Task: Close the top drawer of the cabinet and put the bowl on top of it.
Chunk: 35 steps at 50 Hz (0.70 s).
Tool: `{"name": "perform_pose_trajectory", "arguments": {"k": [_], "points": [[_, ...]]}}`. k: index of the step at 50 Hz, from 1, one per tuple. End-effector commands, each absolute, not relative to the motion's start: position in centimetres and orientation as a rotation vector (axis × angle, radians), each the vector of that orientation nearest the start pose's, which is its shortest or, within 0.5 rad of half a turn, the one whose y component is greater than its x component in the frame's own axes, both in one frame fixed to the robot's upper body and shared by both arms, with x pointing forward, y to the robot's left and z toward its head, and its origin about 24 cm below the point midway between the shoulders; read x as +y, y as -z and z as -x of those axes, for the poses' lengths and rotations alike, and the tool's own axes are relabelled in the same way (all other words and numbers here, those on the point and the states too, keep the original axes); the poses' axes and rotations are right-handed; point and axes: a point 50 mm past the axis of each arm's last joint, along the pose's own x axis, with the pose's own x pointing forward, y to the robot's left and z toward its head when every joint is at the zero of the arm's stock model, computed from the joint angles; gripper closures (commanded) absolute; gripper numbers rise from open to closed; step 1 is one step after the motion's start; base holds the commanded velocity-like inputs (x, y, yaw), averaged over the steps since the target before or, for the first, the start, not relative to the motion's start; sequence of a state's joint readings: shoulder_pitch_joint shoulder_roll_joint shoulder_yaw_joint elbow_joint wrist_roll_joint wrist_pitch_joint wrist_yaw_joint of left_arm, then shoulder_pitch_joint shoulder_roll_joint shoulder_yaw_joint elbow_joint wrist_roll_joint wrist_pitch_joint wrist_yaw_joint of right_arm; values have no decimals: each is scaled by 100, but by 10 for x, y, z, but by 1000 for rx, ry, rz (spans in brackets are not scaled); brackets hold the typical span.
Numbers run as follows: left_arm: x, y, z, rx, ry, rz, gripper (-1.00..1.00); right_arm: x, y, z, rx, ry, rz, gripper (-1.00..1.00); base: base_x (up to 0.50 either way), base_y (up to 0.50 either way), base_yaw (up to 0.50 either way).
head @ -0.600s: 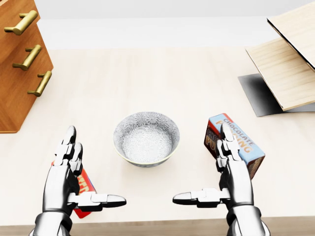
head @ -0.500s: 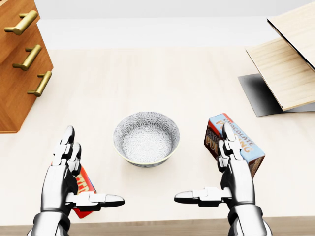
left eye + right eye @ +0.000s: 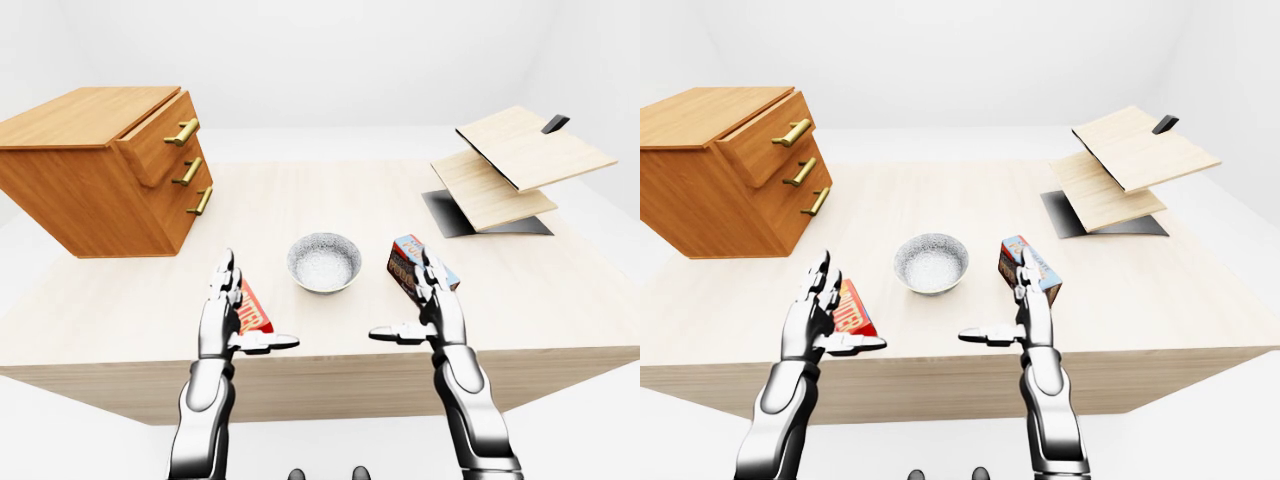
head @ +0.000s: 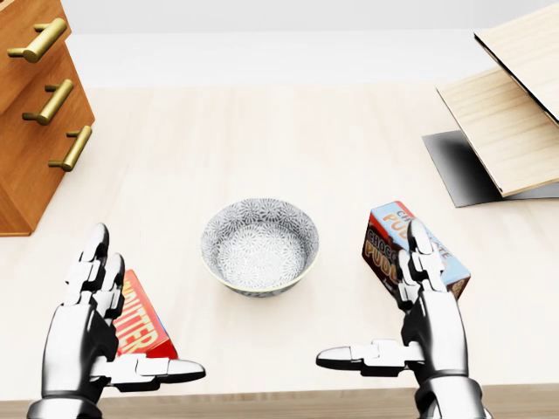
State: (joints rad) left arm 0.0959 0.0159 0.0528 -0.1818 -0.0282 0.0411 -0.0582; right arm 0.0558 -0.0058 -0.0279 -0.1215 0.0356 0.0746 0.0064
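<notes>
A patterned grey-white bowl (image 4: 259, 245) stands upright on the pale wooden table (image 4: 288, 140), in the middle of the head view. The wooden cabinet (image 3: 95, 170) with three brass handles sits at the table's left; its top drawer (image 3: 160, 137) is pulled out a little. My left hand (image 4: 92, 327) is open, flat, at the lower left of the bowl, over a red box. My right hand (image 4: 419, 319) is open at the lower right, beside a blue box. Neither hand touches the bowl.
A red box (image 4: 140, 325) lies under my left hand. A blue chocolate pudding box (image 4: 393, 244) lies right of the bowl. Tilted wooden boards on a dark stand (image 3: 500, 170) occupy the table's right. The table's near edge (image 3: 330, 365) is close to my wrists.
</notes>
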Motion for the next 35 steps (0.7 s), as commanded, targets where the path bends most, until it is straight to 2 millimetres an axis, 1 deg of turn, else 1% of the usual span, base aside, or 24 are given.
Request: {"name": "perform_pose_trajectory", "arguments": {"k": [1,6,11,27,35], "points": [[170,-67,-221,-76,-13,3,-100,-163,-64,-228,-50,43,-77,-100,0,0,0],[170,-70,-216,-92,-16,-2,-100,-165,-71,-218,-86,47,-89,-100,0,0,0],[170,-71,-214,-99,-14,-1,-100,-166,-75,-214,-103,50,-96,-100,0,0,0],[170,-69,-218,-102,-17,-4,-100,-166,-76,-212,-118,41,-105,-100,0,0,0],[169,-68,-218,-99,-13,-6,-100,-165,-76,-213,-114,39,-106,-100,18,0,0]]}}
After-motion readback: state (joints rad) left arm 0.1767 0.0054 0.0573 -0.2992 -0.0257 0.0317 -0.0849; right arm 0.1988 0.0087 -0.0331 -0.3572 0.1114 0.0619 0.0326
